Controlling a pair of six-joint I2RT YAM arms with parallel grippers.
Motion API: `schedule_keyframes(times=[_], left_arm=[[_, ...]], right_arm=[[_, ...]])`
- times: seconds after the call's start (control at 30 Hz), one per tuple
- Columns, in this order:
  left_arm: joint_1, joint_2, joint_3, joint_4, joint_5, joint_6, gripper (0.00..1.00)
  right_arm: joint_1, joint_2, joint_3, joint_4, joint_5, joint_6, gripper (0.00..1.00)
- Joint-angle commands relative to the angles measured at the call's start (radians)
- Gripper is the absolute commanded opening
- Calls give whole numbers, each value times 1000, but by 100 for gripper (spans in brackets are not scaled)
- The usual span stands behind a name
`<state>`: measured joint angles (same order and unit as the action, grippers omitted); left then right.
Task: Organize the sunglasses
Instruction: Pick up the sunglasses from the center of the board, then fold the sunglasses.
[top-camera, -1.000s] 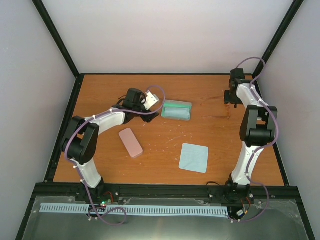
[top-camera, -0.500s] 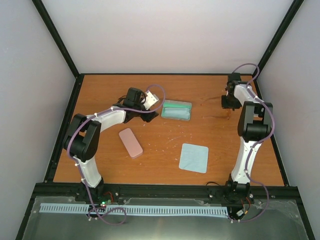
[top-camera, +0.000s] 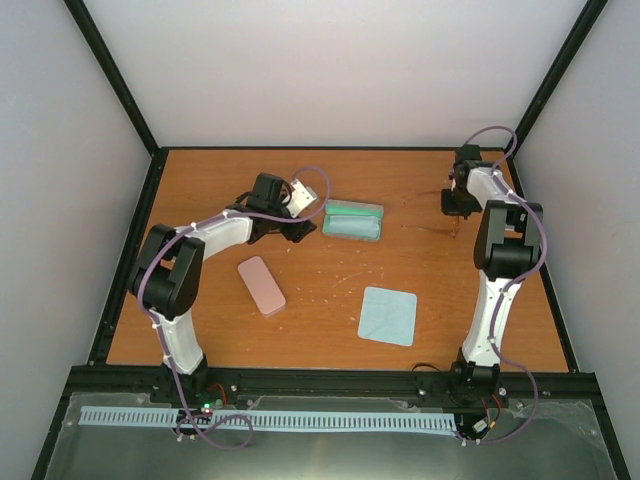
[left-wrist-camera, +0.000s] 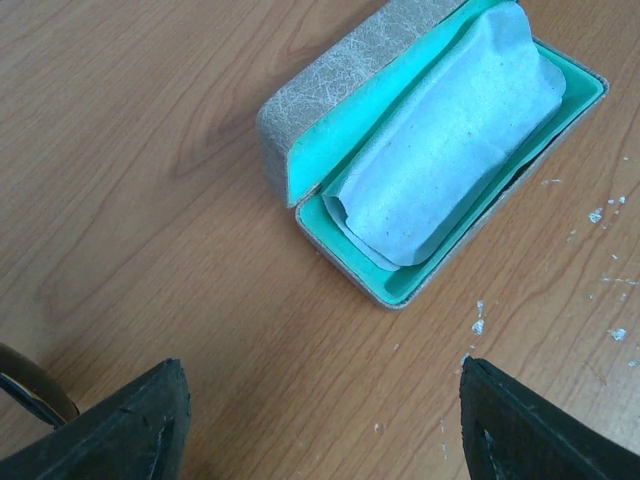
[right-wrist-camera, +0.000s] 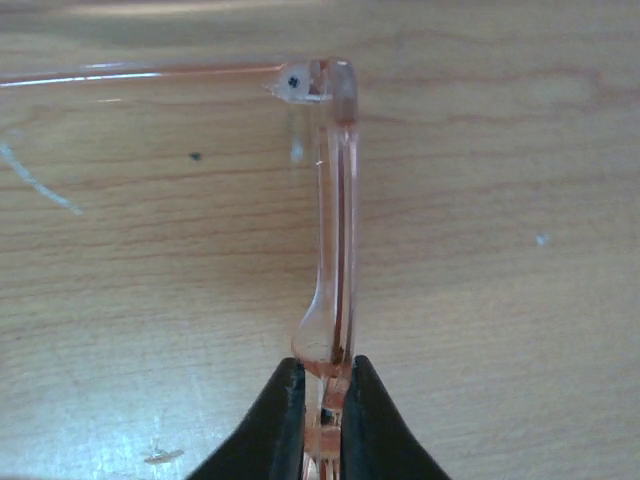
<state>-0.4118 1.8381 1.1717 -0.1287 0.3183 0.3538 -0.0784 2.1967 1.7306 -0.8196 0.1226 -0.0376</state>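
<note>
Right jaws: pressed almost together, pinching a translucent bar of the reddish sunglasses (right-wrist-camera: 335, 200). The bar runs straight ahead of the tips to the hinge, and the thin temple goes off left from there. Can't tell if the frame is lifted off the counter (top-camera: 320, 330).

Left jaws: spread wide, holding nothing. The open grey case (left-wrist-camera: 330, 90) lies just ahead with its lid up on the left. A pale blue cloth (left-wrist-camera: 450, 140) lies in the teal tray. Bare wood sits between the tips and the case. A dark curved piece (left-wrist-camera: 30, 385) sits just outside the left finger, mostly cut off, so I can't tell what it is.

Room: the right jaws are close to the counter's far right corner, side wall tight on the right, open wood on the left up to the case. The pink case (top-camera: 262, 285) and a loose cloth (top-camera: 388, 315) lie behind both jaws, well apart.
</note>
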Motion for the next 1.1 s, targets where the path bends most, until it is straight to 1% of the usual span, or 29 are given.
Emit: schedule_keyframes(times=[0.0,0.2,0.3,0.33,0.43,0.5,0.63,0.8,0.97,1.07], left_arm=[[7,15,51,-5,11,14,74],[7,14,90,-17,26,-1,73],[7,5,136,-25,59,-27,73],[7,2,155,-50,76,-40,73],[7,-10,234,-75,139,-80,72],[7,-11,286,-79,187,-104,71],[7,-1,383,-71,278,-161,71],[7,-4,442,22,355,-223,71],[5,18,498,66,418,-319,70],[-8,24,512,86,446,-385,70]], right_arm=[[-4,15,14,2,-12,-1,3],[-4,-44,19,-20,-31,5,3],[-4,-135,4,-53,-55,-2,3],[-4,-172,-11,-61,-67,-7,3],[-4,-307,-66,-97,-133,-37,3],[-4,-396,-95,-145,-220,-48,3],[-4,-571,-184,-174,-410,-51,3],[-3,-701,-318,-225,-669,-90,3],[2,-793,-466,-151,-916,-87,3],[15,-816,-504,-90,-999,-46,3]])
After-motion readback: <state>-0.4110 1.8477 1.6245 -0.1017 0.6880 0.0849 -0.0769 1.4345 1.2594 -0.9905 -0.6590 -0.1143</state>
